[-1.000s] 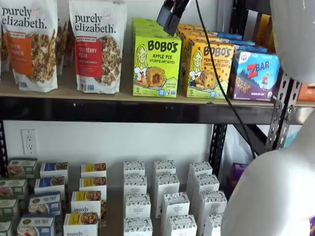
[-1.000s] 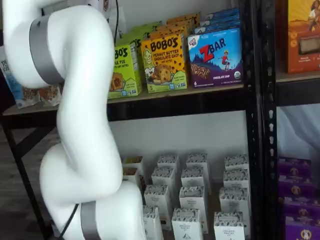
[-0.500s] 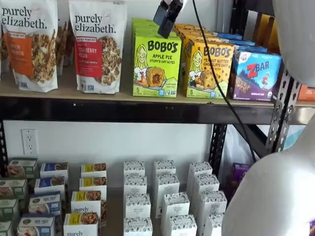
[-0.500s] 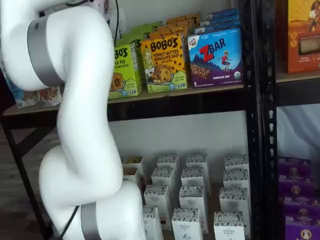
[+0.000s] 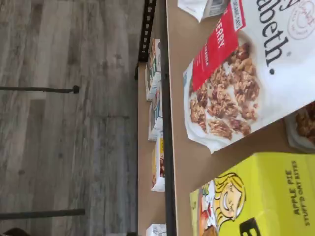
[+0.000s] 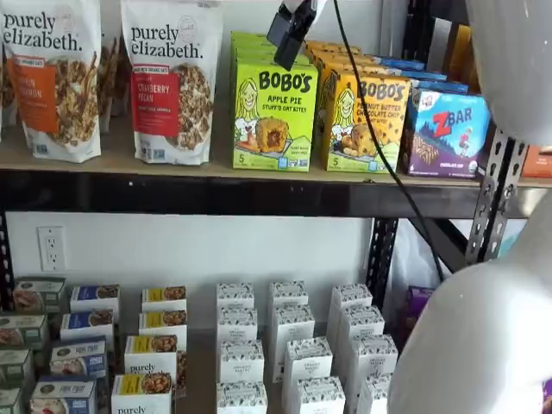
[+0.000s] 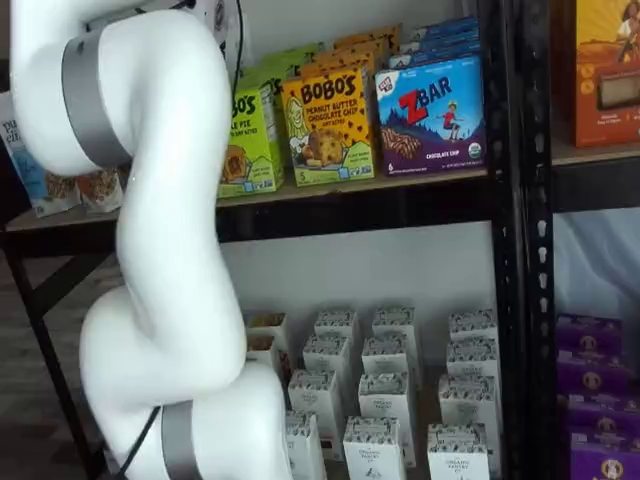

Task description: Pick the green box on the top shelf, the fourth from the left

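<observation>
The gripper (image 6: pixel 289 33) is hovering, jaws released, at twelve o'clock of the green box (image 6: pixel 274 115), which is standing on the top shelf (image 6: pixel 216 172). Approach is under way; next comes descending squarely over the carton.

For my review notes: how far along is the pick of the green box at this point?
Early approach. Done: in a shelf view the gripper hangs above the green box. In hand: nothing; its fingers show side-on and touch no box. Left: descend, grip the box and lift it off the top shelf, where it stands in its row.
</observation>
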You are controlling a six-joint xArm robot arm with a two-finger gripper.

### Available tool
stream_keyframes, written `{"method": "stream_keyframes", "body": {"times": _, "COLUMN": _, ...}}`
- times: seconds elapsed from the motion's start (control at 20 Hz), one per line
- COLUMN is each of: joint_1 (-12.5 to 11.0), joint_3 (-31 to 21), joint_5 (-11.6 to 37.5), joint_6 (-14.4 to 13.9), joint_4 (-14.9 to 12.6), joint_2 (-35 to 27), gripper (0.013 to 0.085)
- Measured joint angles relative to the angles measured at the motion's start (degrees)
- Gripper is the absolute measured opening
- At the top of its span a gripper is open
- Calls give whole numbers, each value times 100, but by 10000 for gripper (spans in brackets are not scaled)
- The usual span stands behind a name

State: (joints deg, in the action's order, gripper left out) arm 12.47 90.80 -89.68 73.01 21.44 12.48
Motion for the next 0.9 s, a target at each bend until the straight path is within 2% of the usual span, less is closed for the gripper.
{"method": "stream_keyframes", "body": {"times": 0.9, "joint_1": -105, "joint_3": 412, "joint_5": 58, "joint_6": 131, "joint_4": -72, "joint_2": -474, "gripper": 850}}
